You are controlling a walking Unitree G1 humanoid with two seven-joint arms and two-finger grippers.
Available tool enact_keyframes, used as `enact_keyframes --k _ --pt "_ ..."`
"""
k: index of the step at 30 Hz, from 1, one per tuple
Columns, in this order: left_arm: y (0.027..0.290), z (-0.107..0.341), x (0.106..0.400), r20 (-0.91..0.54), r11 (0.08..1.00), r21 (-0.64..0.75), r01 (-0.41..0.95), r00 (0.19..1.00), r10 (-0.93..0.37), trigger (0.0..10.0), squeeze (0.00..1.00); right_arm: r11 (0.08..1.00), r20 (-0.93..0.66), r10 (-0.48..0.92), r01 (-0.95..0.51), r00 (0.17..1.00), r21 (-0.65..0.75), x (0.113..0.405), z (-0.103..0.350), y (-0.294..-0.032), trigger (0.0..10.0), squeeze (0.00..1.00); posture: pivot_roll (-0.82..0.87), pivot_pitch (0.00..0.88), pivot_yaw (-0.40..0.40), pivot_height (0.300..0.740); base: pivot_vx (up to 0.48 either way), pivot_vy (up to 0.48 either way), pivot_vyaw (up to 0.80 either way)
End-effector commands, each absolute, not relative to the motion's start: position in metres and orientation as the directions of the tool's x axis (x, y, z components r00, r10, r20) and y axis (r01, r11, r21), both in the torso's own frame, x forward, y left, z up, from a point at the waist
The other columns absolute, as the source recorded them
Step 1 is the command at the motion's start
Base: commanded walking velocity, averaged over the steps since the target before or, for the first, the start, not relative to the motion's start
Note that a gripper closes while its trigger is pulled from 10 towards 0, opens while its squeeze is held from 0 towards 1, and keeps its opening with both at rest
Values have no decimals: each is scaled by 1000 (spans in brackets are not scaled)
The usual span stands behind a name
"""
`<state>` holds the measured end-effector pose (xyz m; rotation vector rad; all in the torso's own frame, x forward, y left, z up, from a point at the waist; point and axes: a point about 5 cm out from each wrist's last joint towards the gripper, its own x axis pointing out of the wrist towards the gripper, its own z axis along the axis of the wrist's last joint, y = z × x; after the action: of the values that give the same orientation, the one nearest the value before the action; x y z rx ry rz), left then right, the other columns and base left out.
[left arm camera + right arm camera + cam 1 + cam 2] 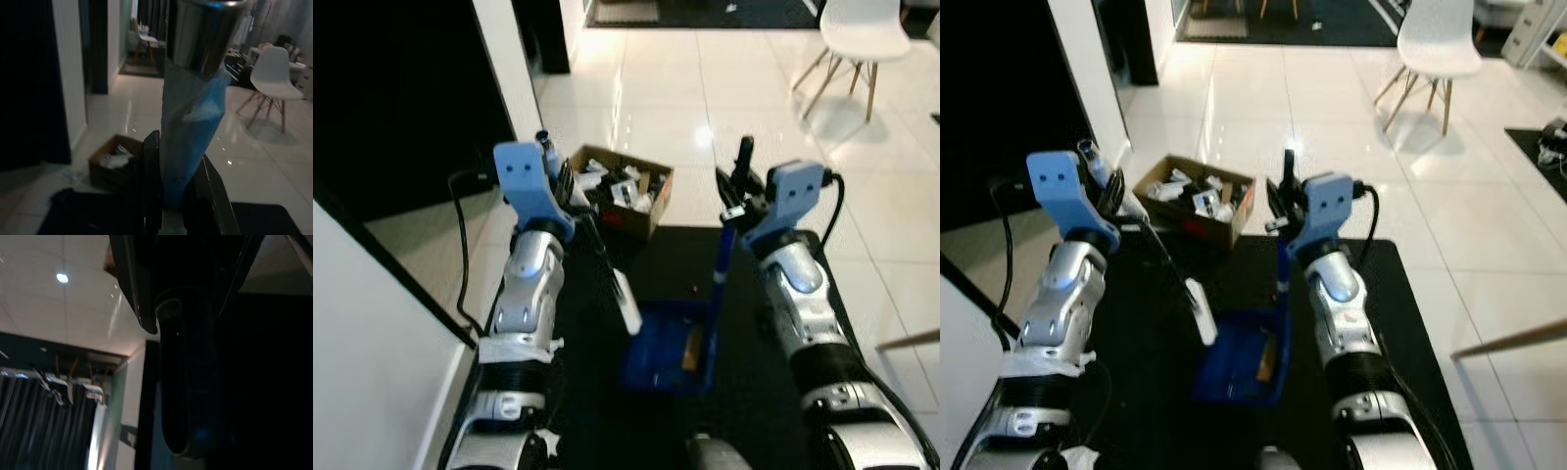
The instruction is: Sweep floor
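Your right gripper [741,186] clamps the blue dustpan handle [722,257] while your left gripper [178,193] grips the broom shaft [193,105], so with the dustpan [666,352] on the black mat [744,323], you seem mid-collection: next brush debris into it.

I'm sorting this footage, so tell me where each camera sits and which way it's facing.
Left eye view: on the head, looking forward and down at the blue dustpan on the black mat; both silver arms show.
Right eye view: same head, same scene; shares the cardboard box and white chair.
Left wrist view: along the left gripper, shut on the broom handle.
Right wrist view: along the right gripper, shut on the dustpan handle, facing out across the tiled floor, upside down.
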<state>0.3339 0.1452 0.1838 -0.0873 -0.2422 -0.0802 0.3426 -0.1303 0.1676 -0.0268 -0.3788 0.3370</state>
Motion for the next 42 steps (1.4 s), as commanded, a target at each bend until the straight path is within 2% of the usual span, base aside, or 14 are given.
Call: enact_keyframes --k 1,7,36,42 --pt "144 194 333 295 994 -51 97 952 -78 10000 0 946 479 321 -306 817 -112 342 199 -128 10000 0 -6 0 36 740 0 0 0" --pt "142 199 332 334 995 -40 96 939 -77 10000 0 944 528 327 -295 784 -146 342 218 -128 10000 0 -7 0 34 740 199 0 0" --pt "139 201 333 348 993 -28 112 933 -95 10000 0 954 486 297 -275 822 -118 343 208 -133 10000 0 -10 0 42 740 476 0 0" --pt "137 201 334 349 993 -28 117 932 -100 10000 0 958 482 283 -268 829 -101 343 207 -136 10000 0 -11 0 44 740 480 0 -642"
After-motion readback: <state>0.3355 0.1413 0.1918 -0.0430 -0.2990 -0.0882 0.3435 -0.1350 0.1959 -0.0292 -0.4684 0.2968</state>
